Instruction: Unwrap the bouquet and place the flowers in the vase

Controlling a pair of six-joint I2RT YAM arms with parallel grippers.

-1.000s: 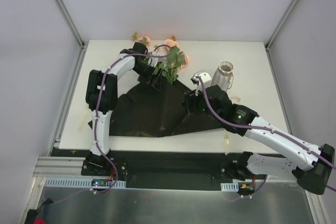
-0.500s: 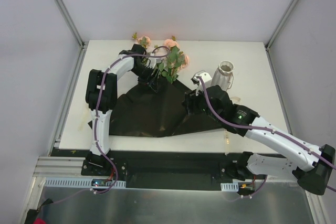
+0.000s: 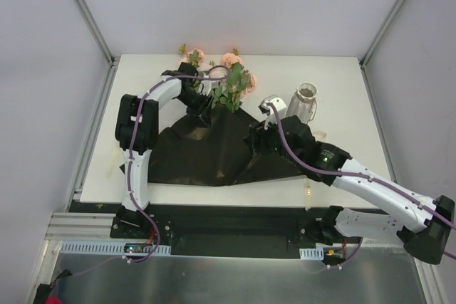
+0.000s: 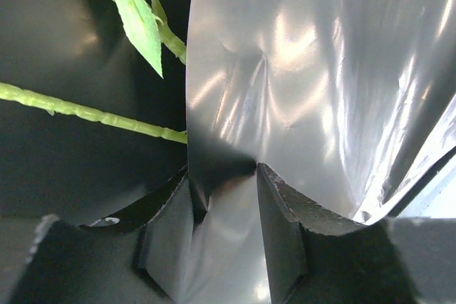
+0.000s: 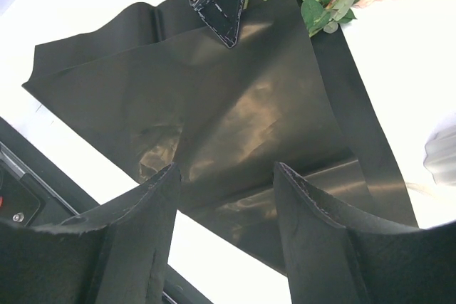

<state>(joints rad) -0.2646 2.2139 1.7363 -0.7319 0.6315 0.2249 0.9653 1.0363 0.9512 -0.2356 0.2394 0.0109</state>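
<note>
The left gripper point(image 3: 201, 109) reaches down at the far edge of the black paper point(image 3: 206, 151), a glossy, creased sheet lying open across the middle of the table point(image 3: 142, 83). In the left wrist view its textured dark fingers point(image 4: 279, 211) stand partly closed on either side of a raised fold of the sheet; whether they truly pinch it I cannot tell. A thin knobbly green stem point(image 4: 85, 112) and a soft leaf point(image 4: 135, 19) lie on the paper just beside that fold. The flowers point(image 3: 231, 83), peach-pink blooms among green leaves, lie at the far side of the table with their stems on the sheet. Further right, the right gripper point(image 3: 255, 137) hangs over the paper, its jaws about half apart and holding nothing. The ribbed pale vase point(image 3: 305, 101), with its flared round rim, stands upright near the right arm, clear of the paper. The table is matt white, enclosed by pale grey walls with aluminium posts point(image 3: 85, 12).
</note>
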